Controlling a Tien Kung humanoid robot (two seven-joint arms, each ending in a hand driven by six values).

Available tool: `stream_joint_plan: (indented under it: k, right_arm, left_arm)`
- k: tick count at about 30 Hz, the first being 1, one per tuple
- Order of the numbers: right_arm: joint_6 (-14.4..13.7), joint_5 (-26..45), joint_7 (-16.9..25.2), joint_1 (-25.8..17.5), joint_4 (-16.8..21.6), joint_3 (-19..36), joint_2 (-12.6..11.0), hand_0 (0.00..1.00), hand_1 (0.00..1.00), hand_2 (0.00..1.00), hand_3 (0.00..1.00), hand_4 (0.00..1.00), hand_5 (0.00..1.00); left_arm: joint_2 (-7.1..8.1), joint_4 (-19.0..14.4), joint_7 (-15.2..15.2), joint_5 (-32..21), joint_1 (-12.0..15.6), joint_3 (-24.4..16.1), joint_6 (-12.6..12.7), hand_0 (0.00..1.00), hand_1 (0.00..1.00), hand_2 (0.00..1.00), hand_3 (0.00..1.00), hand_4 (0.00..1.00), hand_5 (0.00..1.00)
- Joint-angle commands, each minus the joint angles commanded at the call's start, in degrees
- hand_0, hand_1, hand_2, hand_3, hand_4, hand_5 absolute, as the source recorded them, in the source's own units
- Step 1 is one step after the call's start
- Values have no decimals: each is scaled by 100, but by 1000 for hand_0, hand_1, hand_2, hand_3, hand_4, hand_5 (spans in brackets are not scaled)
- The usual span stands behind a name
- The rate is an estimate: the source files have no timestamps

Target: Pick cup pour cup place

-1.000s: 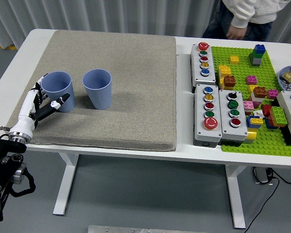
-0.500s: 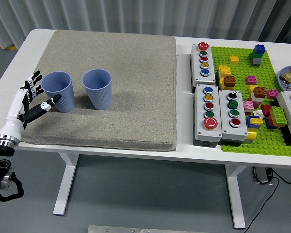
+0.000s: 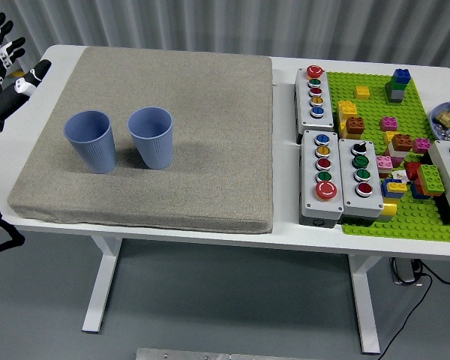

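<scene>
**Both cups upright on the mat, the left hand well clear of them**

The white table (image 3: 285, 229) carries a large grey mat (image 3: 180, 112), and everything here is placed from that mat. To the right of the mat, across a strip of bare tabletop, lies a green brick baseplate (image 3: 405, 214) scattered with coloured bricks; between mat and baseplate sit grey button boxes (image 3: 326, 176) with coloured buttons.

On the mat's left half stand the two blue cups, both upright with mouths open to the camera. The left cup (image 3: 91, 140) is nearer the mat's left edge; the right cup (image 3: 151, 136) stands just beside it, apart, not touching. Neither is tipped, and whether either holds anything cannot be told from this angle.

The left hand (image 3: 4, 64) is off the mat altogether, beyond its far left corner at the picture's edge, fingers spread and holding nothing. The right hand is not in view, and no person shows at the far side.

As a judgement on progress: with both cups set down side by side and the hand empty and away, the layout fits either a finished pick-pour-place cycle or one not begun. The frame alone does not settle which; no pick, pour or placing is underway, and nothing has spilled onto the mat
</scene>
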Motion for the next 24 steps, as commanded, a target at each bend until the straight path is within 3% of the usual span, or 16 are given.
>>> stream_joint_plan:
  k: [2, 3, 7, 10, 16, 24]
  right_arm:
    - [-1, 3, 6, 9, 0, -12, -9, 747, 697, 748, 603, 116, 267]
    - [-4, -3, 6, 17, 0, -11, -10, 747, 697, 746, 602, 114, 265]
    - [-14, 16, 15, 49, 0, -43, -15, 747, 697, 746, 602, 114, 265]
    - [-19, 31, 19, 57, 0, -43, -12, 747, 697, 747, 601, 114, 264]
    - [-25, 39, 18, 47, 0, -56, -2, 747, 698, 748, 601, 115, 262]
    - [-25, 24, 19, 37, 0, -50, 0, 747, 698, 747, 601, 116, 259]
  left_arm:
    - [-97, 13, 79, -82, -312, -124, -72, 837, 879, 998, 998, 998, 750]
    - [-148, 63, 112, -108, -470, -191, -90, 820, 858, 998, 998, 963, 998]
    - [-248, 451, 172, -53, -1198, -466, -109, 820, 858, 998, 998, 963, 998]
    - [-263, 632, 207, -21, -1439, -594, -135, 822, 856, 998, 998, 961, 998]
    - [-314, 881, 389, 18, -1569, -700, -324, 857, 883, 998, 998, 950, 998]
    - [-316, 1073, 377, 27, -1550, -741, -374, 856, 890, 998, 998, 956, 998]
